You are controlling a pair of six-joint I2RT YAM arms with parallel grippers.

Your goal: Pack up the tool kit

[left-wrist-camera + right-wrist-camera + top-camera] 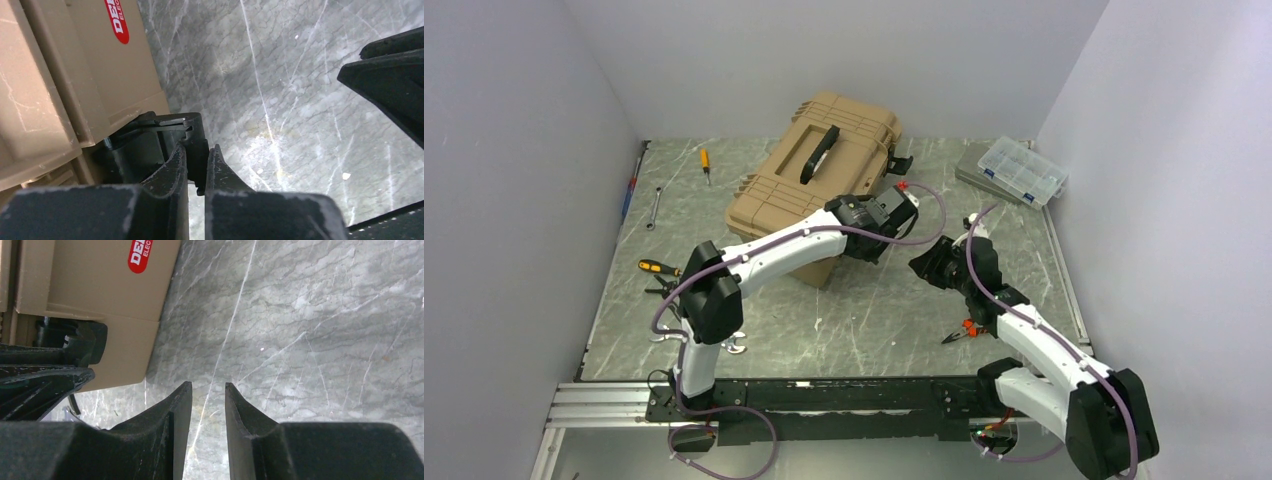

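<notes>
Clear organiser case [1022, 170] at upper right beside the right wall, grey marbled table [864, 310] across the centre, white walls [514, 150] on three sides, aluminium rail [599, 405] at bottom left.

Reads as a robotics lab bench, set up as a closed test cell. Walled on 3 sides by plain white panels [844, 60] around a grey marble-patterned tabletop [864, 310]. Fitted at the near edge with an aluminium rail [604, 402] carrying 2 white-and-black robot arms, the left arm [764, 250] and the right arm [1044, 345], strung with purple cabling. Laid out like a staged trial: 1 tan toolbox [824, 165], 1 clear organiser case [1022, 170], and loose hand tools such as a screwdriver [705, 160], a wrench [654, 205] and orange-handled pliers [657, 268], spread across the surface.
</notes>
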